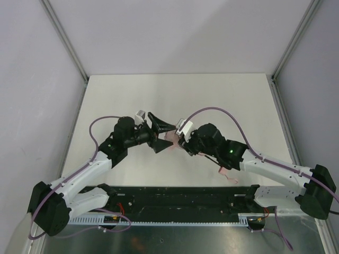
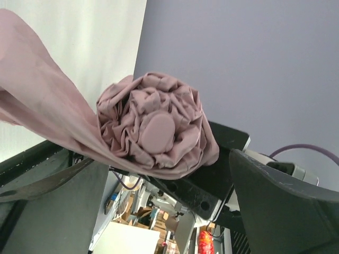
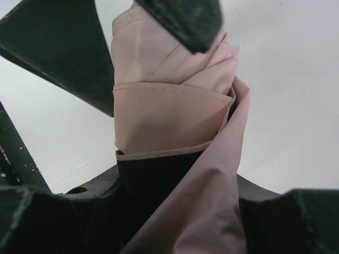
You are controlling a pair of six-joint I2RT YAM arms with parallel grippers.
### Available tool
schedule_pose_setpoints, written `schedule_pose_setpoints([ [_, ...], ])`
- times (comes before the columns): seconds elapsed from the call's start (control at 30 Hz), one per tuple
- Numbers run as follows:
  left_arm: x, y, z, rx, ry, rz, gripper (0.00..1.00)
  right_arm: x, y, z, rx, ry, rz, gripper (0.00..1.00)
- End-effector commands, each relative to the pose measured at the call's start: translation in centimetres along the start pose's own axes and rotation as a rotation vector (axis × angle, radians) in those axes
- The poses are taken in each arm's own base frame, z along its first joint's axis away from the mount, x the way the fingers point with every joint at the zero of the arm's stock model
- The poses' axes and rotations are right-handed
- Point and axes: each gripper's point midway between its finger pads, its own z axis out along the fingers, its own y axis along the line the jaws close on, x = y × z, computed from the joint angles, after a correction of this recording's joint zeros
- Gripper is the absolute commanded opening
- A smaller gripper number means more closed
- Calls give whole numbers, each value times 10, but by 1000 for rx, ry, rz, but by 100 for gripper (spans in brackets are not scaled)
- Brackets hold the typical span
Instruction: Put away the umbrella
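While the right gripper holds the pink umbrella tight over the middle of the table, the left gripper is wide open. Its fingers sit on each side of the umbrella's bunched tip.

We see the pale pink folding umbrella as matt, crumpled cloth; the white tabletop looks smooth.

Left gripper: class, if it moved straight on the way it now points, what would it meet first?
The umbrella: its bunched pink end sits right ahead, between the fingers of the open left gripper. How near is unclear.
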Motion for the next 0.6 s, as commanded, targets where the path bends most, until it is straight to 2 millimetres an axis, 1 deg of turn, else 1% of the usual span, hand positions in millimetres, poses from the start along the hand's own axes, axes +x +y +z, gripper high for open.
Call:
schedule_pose_setpoints([
  [0.0, -3, -28, 0, 60, -25, 7, 95, -54, -6, -11, 23, -153, -10, 0],
  [0.1, -8, -24, 3, 49, -45, 7, 90, -56, 1, -13, 5, -160, -31, 0],
  [0.17, -11, -22, 5, 41, -56, 13, 83, -58, 5, -15, -1, -166, -42, 0],
  [0.3, -16, -15, 8, 25, -69, 21, 77, -63, 8, -21, -15, -185, -45, 0],
  [0.37, -19, -14, 9, 22, -80, 27, 77, -65, 11, -23, -24, -194, -49, 0],
  [0.47, -23, -16, 7, 29, -101, 47, 83, -66, 14, -25, -38, -197, -51, 0],
  [0.53, -25, -19, 6, 39, -115, 66, 83, -66, 16, -26, -49, -198, -53, 0],
  [0.57, -25, -21, 5, 45, -122, 74, 81, -66, 17, -26, -56, -199, -53, 0],
])
